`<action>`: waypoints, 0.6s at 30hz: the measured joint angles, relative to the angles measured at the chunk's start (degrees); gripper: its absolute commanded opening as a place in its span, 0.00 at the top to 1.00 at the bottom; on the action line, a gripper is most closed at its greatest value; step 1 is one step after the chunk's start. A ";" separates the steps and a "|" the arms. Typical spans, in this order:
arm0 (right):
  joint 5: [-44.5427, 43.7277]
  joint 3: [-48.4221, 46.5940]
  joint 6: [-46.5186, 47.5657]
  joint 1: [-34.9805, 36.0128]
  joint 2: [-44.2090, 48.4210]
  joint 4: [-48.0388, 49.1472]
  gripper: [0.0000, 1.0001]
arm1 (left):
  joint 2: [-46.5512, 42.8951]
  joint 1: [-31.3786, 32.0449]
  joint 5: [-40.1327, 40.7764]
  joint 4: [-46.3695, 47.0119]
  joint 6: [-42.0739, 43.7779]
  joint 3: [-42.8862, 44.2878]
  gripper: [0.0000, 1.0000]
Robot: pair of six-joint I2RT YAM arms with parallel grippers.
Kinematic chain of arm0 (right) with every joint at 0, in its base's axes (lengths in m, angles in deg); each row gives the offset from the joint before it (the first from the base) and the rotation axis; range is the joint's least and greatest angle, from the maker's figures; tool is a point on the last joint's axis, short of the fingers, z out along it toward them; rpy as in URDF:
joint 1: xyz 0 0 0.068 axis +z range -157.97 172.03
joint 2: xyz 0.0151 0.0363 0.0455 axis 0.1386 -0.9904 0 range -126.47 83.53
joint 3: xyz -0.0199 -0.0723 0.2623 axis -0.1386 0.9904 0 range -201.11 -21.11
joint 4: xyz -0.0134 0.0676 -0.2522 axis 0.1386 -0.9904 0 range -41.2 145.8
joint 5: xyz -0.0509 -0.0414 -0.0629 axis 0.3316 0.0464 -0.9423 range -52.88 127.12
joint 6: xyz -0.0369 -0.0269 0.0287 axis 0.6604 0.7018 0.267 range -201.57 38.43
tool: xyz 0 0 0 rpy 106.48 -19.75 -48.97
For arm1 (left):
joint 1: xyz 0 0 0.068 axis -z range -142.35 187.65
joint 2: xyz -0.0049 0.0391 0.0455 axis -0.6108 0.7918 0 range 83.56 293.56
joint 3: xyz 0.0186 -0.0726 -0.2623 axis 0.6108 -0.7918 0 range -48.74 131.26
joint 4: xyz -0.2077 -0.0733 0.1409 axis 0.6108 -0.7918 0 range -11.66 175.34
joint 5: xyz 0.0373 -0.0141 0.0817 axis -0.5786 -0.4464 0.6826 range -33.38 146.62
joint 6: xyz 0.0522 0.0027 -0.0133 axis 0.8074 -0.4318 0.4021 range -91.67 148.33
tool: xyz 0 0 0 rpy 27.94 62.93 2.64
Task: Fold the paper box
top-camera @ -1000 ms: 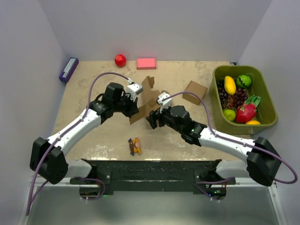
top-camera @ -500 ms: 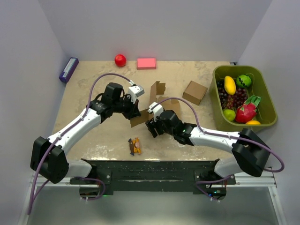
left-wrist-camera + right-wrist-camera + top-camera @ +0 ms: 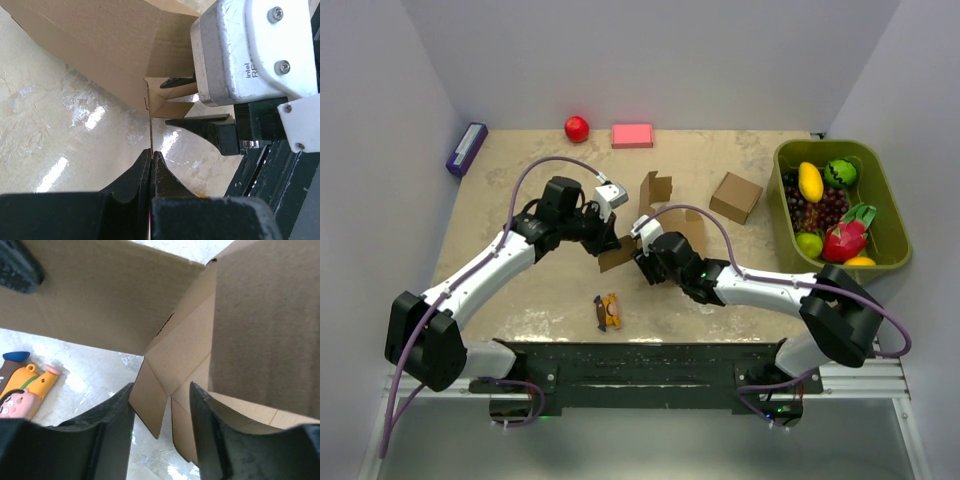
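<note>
The paper box (image 3: pixel 656 190) is a partly folded brown cardboard sheet with flaps, standing between my two grippers at mid-table. My left gripper (image 3: pixel 610 240) is shut on a thin edge of it; in the left wrist view the sheet (image 3: pixel 100 45) runs edge-on into the closed jaws of that gripper (image 3: pixel 150 155). My right gripper (image 3: pixel 642 266) is at the box's near side. In the right wrist view the gripper (image 3: pixel 161 395) is open, with two small cardboard flaps (image 3: pixel 150 395) hanging between its fingers (image 3: pixel 107 425).
A small cube-like cardboard box (image 3: pixel 736 197) sits right of the paper box. A green bin (image 3: pixel 888 215) of fruit stands at the right. A toy figure (image 3: pixel 608 311) lies near the front. A red ball (image 3: pixel 577 128), pink block (image 3: pixel 632 135) and purple box (image 3: pixel 466 148) line the back.
My right arm has moved down, its gripper now at the lower flaps. The box has turned and stands more upright. The left gripper keeps its hold.
</note>
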 measured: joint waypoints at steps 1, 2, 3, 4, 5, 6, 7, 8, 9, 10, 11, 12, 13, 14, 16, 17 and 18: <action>-0.09 -0.20 0.13 0.00 -0.24 -0.02 0.61 | 0.00 0.00 0.00 -0.02 0.09 0.00 1.00; -0.07 -0.28 0.26 0.00 -0.33 -0.02 0.63 | 0.00 0.00 0.02 -0.02 0.15 0.00 1.00; -0.07 -0.28 0.37 0.00 -0.33 0.00 0.66 | 0.00 0.00 0.02 -0.02 0.35 0.00 1.00; 0.00 -0.28 0.39 0.00 -0.33 0.00 0.69 | 0.00 -0.02 0.00 -0.02 0.55 -0.02 1.00; 0.13 -0.28 0.50 0.00 -0.33 -0.04 0.71 | 0.00 -0.02 0.02 -0.02 0.79 -0.02 1.00; 0.24 -0.28 0.59 0.00 -0.33 -0.09 0.75 | 0.00 -0.02 0.02 -0.04 0.94 -0.04 1.00; 0.39 -0.28 0.66 0.00 -0.33 -0.09 0.77 | 0.00 -0.02 0.02 -0.04 0.98 -0.04 1.00; 0.72 -0.28 0.76 0.00 -0.33 -0.09 0.80 | 0.00 0.00 0.00 -0.04 1.03 -0.04 1.00; 1.33 -0.28 0.85 0.00 -0.33 -0.13 0.86 | 0.00 0.00 0.02 -0.04 1.05 -0.04 1.00; 1.84 -0.39 0.87 0.00 -0.37 -0.33 0.89 | 0.00 -0.02 0.04 -0.04 1.11 -0.04 1.00; 2.34 -0.72 1.01 -0.02 -0.57 -0.76 0.90 | 0.00 0.00 0.09 -0.04 1.16 -0.07 1.00; 3.02 -1.20 1.01 -0.02 -0.92 -1.27 0.90 | 0.00 -0.02 0.24 -0.04 1.20 -0.07 1.00; 3.50 -1.84 0.92 -0.02 -1.44 -1.86 0.91 | 0.00 -0.02 0.59 0.00 1.25 -0.07 1.00; 4.26 -2.71 0.63 -0.02 -2.14 -2.62 0.92 | 0.00 -0.02 1.09 0.04 1.36 -0.11 1.00; 5.73 -4.00 -0.48 -0.04 -3.30 -3.80 0.91 | 0.00 -0.02 2.49 0.00 1.40 -0.35 1.00; 6.21 -4.46 -1.18 -0.11 -3.72 -4.31 0.91 | 0.07 -0.02 3.45 -0.02 1.38 -0.55 1.00; 6.75 -5.07 -2.03 -0.20 -4.33 -4.94 0.91 | 0.17 -0.02 4.20 -0.02 1.40 -0.66 1.00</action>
